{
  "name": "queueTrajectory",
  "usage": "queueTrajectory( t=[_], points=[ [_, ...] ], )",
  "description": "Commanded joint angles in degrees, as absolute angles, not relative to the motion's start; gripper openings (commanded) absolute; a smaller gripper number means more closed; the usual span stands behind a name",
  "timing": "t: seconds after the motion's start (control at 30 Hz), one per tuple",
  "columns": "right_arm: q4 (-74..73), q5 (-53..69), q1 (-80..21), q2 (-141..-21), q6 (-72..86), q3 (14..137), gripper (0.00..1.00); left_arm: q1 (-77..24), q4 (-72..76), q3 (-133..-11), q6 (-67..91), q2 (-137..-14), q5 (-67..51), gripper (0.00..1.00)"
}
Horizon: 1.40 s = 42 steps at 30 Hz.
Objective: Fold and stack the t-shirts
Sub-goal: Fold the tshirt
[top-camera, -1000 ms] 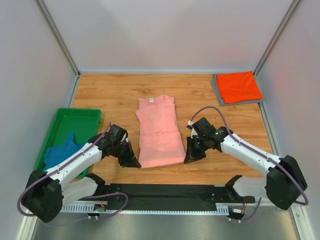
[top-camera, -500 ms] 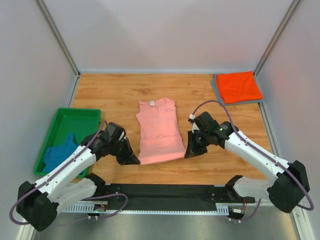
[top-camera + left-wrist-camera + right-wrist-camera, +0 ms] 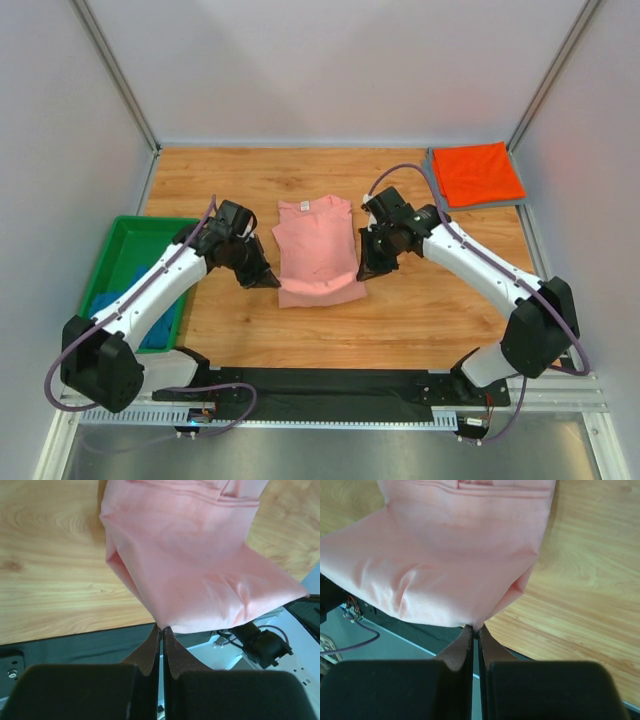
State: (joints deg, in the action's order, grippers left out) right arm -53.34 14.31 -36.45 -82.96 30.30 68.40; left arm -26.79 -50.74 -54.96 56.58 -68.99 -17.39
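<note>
Salmon-pink t-shirt [image 3: 315,252] between left fingers [image 3: 263,276] and right fingers [image 3: 368,268]

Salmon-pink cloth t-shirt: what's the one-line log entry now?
salmon-pink cloth t-shirt | left gripper shut on near-left corner | right gripper shut on near-right corner

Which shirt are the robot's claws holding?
The salmon-pink t-shirt in the middle: the left gripper and right gripper each pinch a near corner. The orange-red t-shirt lies folded far right; the teal-blue t-shirt sits in the green bin.
</note>
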Motion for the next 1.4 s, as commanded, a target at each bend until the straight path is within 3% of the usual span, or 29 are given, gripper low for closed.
queueTrajectory(
  t=[0.0, 0.8, 1.37],
  points=[
    [-51.9, 12.8, -35.2, -86.3, 27.7, 76.1, 0.0, -23.9, -51.4, -61.4, 51.4, -72.4, -17.3, 0.0],
    [-49.3, 13.7, -26.3, -117.7, 23.7, 113.9, 0.0, -11.2, -52.1, -101.9, 42.0, -111.0, -23.3, 0.0],
    [-43.0, 14.3, -21.4, -131.0, 27.2, 122.5, 0.01, -6.2, -35.2, -110.9, 43.4, -127.0, -32.8, 0.0]
  ],
)
